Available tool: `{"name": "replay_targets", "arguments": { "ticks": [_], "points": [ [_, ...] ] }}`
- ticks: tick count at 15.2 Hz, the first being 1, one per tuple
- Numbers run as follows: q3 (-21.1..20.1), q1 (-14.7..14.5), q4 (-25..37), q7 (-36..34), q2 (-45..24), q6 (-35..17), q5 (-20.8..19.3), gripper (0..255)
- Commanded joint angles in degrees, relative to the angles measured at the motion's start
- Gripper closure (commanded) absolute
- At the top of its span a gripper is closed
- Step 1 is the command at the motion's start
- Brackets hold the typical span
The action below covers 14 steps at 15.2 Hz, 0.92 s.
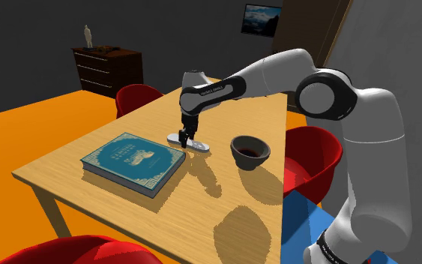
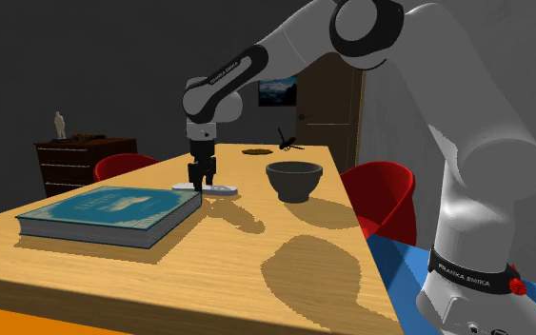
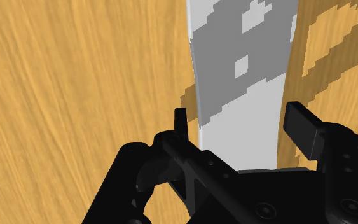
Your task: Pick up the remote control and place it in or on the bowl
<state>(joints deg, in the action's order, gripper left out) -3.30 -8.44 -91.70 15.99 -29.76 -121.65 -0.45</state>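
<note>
A flat grey-and-white remote control [image 1: 199, 145] lies on the wooden table [image 1: 224, 217] between the book and the bowl. My black gripper [image 1: 186, 137] points straight down onto it, and the remote [image 2: 220, 191] still rests on the tabletop. In the wrist view the fingers [image 3: 301, 124] stand apart from both long sides of the remote [image 3: 241, 76], so the gripper [image 3: 241, 121] is not yet shut on it. The dark round bowl [image 1: 249, 152] stands upright a short way off, toward the shoulder view's right. In the second exterior view the bowl [image 2: 294, 180] is right of the gripper [image 2: 201, 184].
A large teal hardcover book [image 1: 133, 160] lies flat toward the shoulder view's left of the remote. Red chairs [image 1: 310, 161] stand around the table. A dark dresser [image 1: 108, 69] stands by the far wall. Small dark objects [image 2: 285, 143] sit at the table's far end.
</note>
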Motion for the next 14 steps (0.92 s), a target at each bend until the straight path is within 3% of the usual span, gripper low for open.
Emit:
{"name": "replay_targets", "arguments": {
  "ticks": [1,14],
  "points": [
    [0.0,0.0,0.0,0.0,0.0,0.0,0.0,255],
    [-0.1,0.0,3.4,0.0,2.9,6.3,0.1,255]
  ]
}}
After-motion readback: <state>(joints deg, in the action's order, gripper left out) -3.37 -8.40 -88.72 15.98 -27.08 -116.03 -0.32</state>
